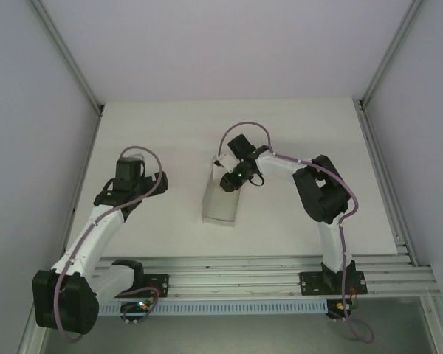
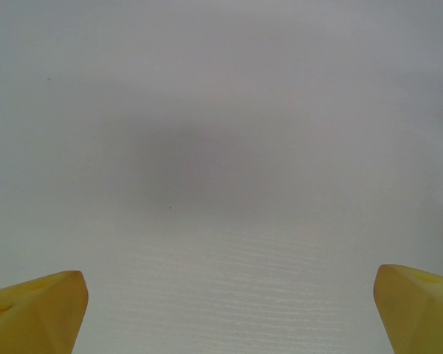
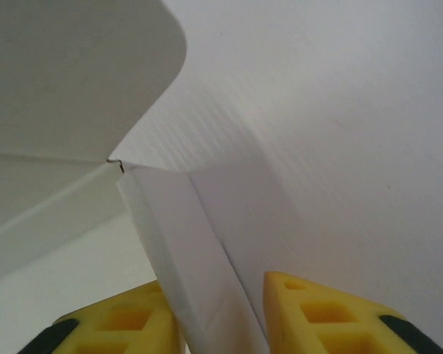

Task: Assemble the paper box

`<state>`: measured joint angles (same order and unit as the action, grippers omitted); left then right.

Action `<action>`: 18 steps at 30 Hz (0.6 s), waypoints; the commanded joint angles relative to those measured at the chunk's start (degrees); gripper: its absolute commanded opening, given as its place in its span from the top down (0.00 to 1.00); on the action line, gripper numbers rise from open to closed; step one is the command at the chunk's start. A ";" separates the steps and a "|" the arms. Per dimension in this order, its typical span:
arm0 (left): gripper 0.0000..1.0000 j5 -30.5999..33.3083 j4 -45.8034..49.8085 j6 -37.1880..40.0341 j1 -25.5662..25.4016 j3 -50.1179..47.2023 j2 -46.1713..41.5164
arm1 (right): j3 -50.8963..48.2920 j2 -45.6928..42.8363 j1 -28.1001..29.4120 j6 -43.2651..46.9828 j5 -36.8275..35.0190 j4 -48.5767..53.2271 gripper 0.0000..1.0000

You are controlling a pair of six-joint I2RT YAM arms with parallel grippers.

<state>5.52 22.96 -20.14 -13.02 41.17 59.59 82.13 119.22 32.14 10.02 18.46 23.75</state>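
Yellow fingertips of my right claw: pinched narrow on a folded wall of the thin white card paper box, which stands partly folded at mid-table. Item two, my left claw: spread wide, holding nothing, above the bare white table, well left of the box.

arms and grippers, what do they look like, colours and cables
White links with black joints on the left arm and right arm, a mauve cable looping along each. The left gripper and right gripper have yellow wedge-shaped fingers.
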 commanded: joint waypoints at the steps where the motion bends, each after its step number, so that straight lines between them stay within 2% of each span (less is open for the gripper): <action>1: 0.00 -0.99 -1.01 -1.66 0.58 -0.55 -0.65 | -1.11 -3.31 0.40 -4.06 -5.28 -1.81 0.74; 5: 0.00 -1.27 -1.11 -2.35 0.54 -0.40 -0.71 | -2.91 -5.36 0.94 -14.62 -16.31 -3.67 0.81; 9: 0.00 -1.74 -2.10 -3.05 0.45 -0.40 -0.71 | -4.37 -6.39 2.42 -33.66 -32.99 1.58 0.84; 11: 0.00 -2.16 -2.72 -3.23 0.42 -0.28 -0.59 | -6.36 -6.80 3.59 -42.93 -38.25 4.37 0.85; 14: 0.00 -2.46 -3.01 -3.17 0.45 0.13 -0.02 | -9.69 -8.30 5.65 -51.60 -42.59 5.31 0.85; 18: 0.00 -3.63 -3.22 -2.93 0.43 0.97 1.16 | -13.11 -10.70 7.52 -57.83 -41.76 3.28 0.84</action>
<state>3.60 20.53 -22.31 -13.02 41.10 60.01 70.87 111.42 38.52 -37.06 -18.76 25.65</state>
